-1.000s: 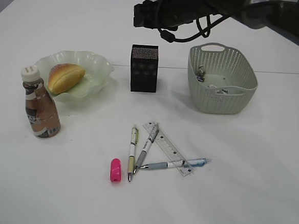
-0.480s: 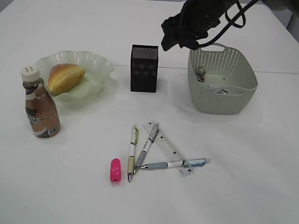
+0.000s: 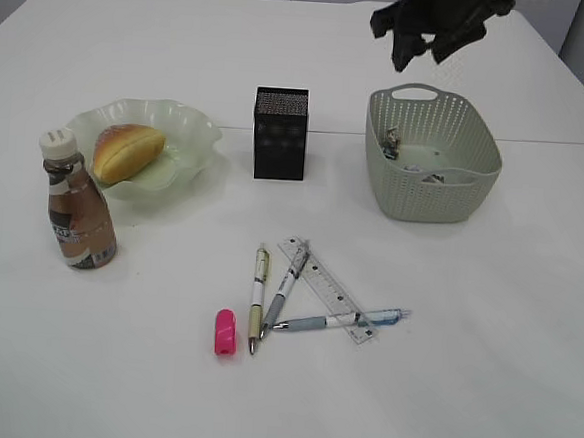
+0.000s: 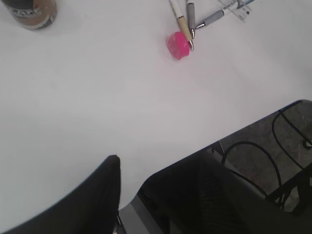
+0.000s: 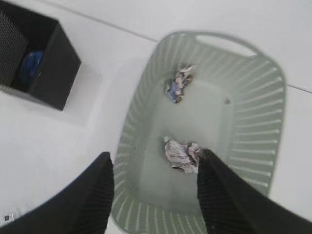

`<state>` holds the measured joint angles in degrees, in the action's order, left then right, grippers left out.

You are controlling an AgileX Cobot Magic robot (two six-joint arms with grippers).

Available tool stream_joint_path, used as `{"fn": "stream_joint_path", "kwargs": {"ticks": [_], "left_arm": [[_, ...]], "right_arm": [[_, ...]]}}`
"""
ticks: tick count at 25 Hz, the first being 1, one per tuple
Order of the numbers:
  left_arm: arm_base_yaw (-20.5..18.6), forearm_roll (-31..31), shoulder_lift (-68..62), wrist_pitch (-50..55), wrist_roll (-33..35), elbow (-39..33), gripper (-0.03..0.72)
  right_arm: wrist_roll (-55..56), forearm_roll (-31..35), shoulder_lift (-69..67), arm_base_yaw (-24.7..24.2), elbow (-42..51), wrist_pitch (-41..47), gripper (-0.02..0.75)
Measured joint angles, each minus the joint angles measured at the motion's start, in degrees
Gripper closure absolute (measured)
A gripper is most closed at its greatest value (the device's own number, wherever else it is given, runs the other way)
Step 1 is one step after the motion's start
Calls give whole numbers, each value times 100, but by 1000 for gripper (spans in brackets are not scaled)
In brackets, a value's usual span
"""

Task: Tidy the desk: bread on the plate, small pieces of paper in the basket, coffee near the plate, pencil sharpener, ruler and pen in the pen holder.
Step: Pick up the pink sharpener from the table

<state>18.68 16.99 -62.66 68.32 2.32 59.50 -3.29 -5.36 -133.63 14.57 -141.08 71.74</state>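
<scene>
The bread [image 3: 128,150] lies on the pale green plate [image 3: 200,132], and the coffee [image 3: 77,209] stands just left of it. Near the table's middle lie a pink pencil sharpener [image 3: 226,332], a clear ruler [image 3: 327,287] and three pens [image 3: 258,297]. The black pen holder [image 3: 281,133] stands behind them. Crumpled paper pieces [image 5: 179,153] lie in the basket [image 3: 429,189]. My right gripper [image 5: 156,156] hangs open and empty above the basket. My left gripper [image 4: 153,163] is open over bare table near its front edge, well short of the sharpener [image 4: 177,45].
The pen holder [image 5: 39,63] has something blue inside it. In the left wrist view the table's edge runs under the gripper, with dark floor and cables [image 4: 287,146] beyond it.
My right arm has swung from above the pen holder to the right, and now hangs over the basket. A dark shape at the far left edge of the exterior view has gone.
</scene>
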Motion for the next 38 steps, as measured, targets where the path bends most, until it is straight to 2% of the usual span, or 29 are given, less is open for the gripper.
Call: {"fn": "stream_joint_path", "kwargs": {"ticks": [6,10,20,26,28,31,35,38], "left_arm": [[0,-28,0,191,-25,0,308],[0,-222,0,230,-35,0,308],[0,-250,0,76,-88,28,308],[10,-263,-498,245,-313,483,308],[126,-263,-746,255,-339,713,308],[527,-274,-1162,263,-487,1102,308],[1054,-517,-1881,263,-1278,1588,308],[1230,-620,-2424,154,-1905,1766,308]], "right_arm": [[862,-263,751,0,62,16,305],[916,-263,1456,0,765,16,305],[938,-263,3931,0,4434,16,304],[929,-263,5288,0,6002,16,304],[916,-288,5607,0,6271,16,304],[908,-339,5867,0,6399,16,305],[904,-360,5962,0,6409,16,304],[904,-360,5989,0,6409,16,304]]}}
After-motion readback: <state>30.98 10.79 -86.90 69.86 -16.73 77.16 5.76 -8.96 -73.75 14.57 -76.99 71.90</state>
